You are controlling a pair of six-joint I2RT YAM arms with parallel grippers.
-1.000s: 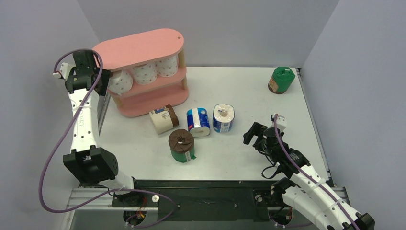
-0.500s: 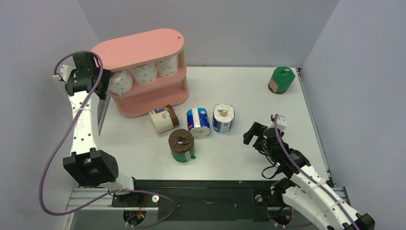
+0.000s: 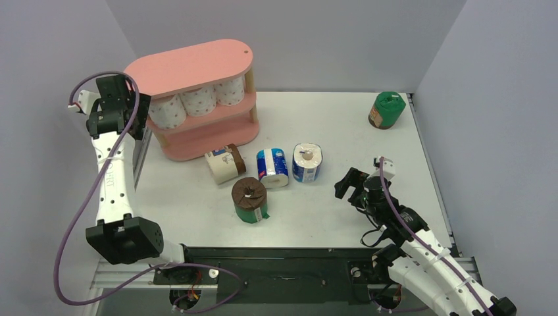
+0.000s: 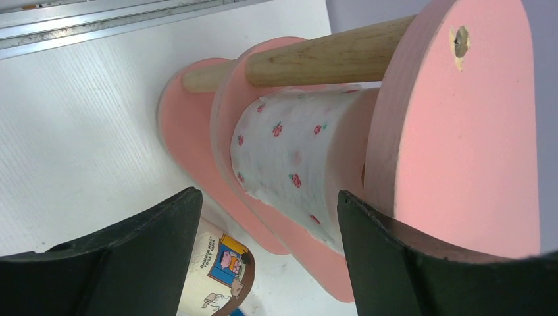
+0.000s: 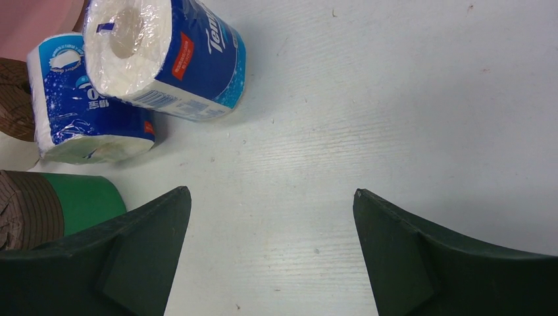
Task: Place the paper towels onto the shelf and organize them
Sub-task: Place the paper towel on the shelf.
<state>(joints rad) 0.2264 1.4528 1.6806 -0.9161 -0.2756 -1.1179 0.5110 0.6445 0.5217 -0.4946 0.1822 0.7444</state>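
only the top view shows three dotted rolls (image 3: 197, 100) upright on the middle board of the shelf (image 3: 191, 66). the left wrist sees one, its axis along the post (image 4: 296, 62). left gripper (image 4: 270, 204) and right gripper (image 5: 270, 197) both gape wide, empty.

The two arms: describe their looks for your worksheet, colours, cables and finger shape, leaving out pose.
Both the left arm and right arm have white links with black joints and a purple cable trailing along each. The left gripper and right gripper carry matte black fingers, broad and tapering to blunt tips.
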